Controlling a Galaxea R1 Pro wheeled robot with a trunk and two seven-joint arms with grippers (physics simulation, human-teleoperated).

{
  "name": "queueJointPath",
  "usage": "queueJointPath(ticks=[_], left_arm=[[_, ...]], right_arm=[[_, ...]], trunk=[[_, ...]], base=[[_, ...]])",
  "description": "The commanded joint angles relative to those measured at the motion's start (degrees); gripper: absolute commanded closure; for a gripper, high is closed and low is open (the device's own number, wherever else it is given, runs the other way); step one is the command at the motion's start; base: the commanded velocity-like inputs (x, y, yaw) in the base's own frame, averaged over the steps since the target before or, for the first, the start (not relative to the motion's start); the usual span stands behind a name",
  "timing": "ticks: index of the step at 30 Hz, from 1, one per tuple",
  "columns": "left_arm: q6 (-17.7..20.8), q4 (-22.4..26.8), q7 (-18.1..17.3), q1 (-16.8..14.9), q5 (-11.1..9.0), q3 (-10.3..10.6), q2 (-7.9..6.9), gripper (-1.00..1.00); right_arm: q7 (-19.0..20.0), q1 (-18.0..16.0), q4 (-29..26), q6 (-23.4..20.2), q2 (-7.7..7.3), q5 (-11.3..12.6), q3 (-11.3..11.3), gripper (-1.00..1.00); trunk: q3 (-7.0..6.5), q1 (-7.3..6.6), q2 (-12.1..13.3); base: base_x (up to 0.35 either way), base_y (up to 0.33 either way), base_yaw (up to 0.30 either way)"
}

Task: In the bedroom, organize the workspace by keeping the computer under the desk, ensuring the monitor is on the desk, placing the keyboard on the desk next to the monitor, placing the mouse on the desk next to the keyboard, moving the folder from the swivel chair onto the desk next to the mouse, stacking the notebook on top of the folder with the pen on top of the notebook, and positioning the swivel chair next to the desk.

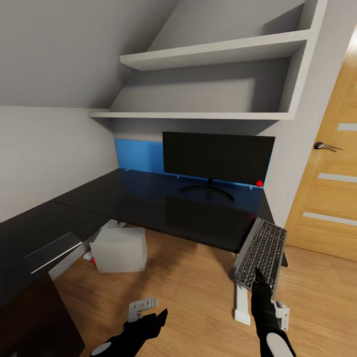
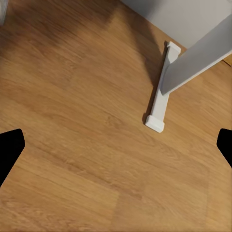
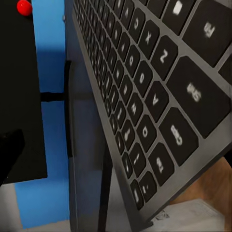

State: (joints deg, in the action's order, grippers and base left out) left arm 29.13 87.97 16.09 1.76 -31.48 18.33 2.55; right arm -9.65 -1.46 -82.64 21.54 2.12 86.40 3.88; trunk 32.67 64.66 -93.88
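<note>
Keyboard (image 1: 261, 253) beside open right end effector (image 1: 258, 275), overhanging desk (image 1: 163, 206) edge.

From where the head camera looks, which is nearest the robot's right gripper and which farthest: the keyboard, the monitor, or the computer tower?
1. The keyboard: beside the right gripper, at the desk's right end.
2. The monitor: on the desk, beyond the keyboard.
3. The computer: on the floor under the desk, well to the left.
</note>
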Motion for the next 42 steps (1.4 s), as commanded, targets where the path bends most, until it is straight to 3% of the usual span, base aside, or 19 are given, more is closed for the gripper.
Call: queueJointPath(ticks=[1, 6, 10, 16, 21, 42], left_arm=[[0.1, 0.1, 0.5, 0.0, -0.6, 0.0, 0.00, -1.00], [0.1, 0.1, 0.5, 0.0, -0.7, 0.0, 0.00, -1.00], [0.1, 0.1, 0.5, 0.0, -0.7, 0.0, 0.00, -1.00], [0.1, 0.1, 0.5, 0.0, -0.7, 0.0, 0.00, -1.00], [0.1, 0.1, 0.5, 0.0, -0.6, 0.0, 0.00, -1.00], [0.1, 0.1, 0.5, 0.0, -0.7, 0.0, 0.00, -1.00]], right_arm=[[-0.2, 0.0, 0.0, 0.4, -0.02, 0.3, 0.1, -1.00], [-0.3, 0.0, 0.0, 0.4, -0.01, 0.6, -0.2, -1.00], [-0.4, 0.0, 0.0, 0.4, 0.03, 1.2, -2.5, -1.00], [-0.4, 0.0, 0.0, 0.4, -0.09, 6.4, -5.2, -1.00], [-0.4, 0.0, 0.0, 0.5, -0.10, 8.6, -6.9, -1.00], [-0.4, -0.1, 0.1, 0.5, -0.27, 9.1, -11.4, -1.00]], trunk=[[0.05, 0.00, 0.0], [0.05, 0.00, 0.0], [0.05, 0.00, 0.0], [0.05, 0.00, 0.0], [0.05, 0.00, 0.0], [0.05, 0.00, 0.0]], base=[[0.000, 0.000, 0.000], [0.000, 0.000, 0.000], [0.000, 0.000, 0.000], [0.000, 0.000, 0.000], [0.000, 0.000, 0.000], [0.000, 0.000, 0.000]])
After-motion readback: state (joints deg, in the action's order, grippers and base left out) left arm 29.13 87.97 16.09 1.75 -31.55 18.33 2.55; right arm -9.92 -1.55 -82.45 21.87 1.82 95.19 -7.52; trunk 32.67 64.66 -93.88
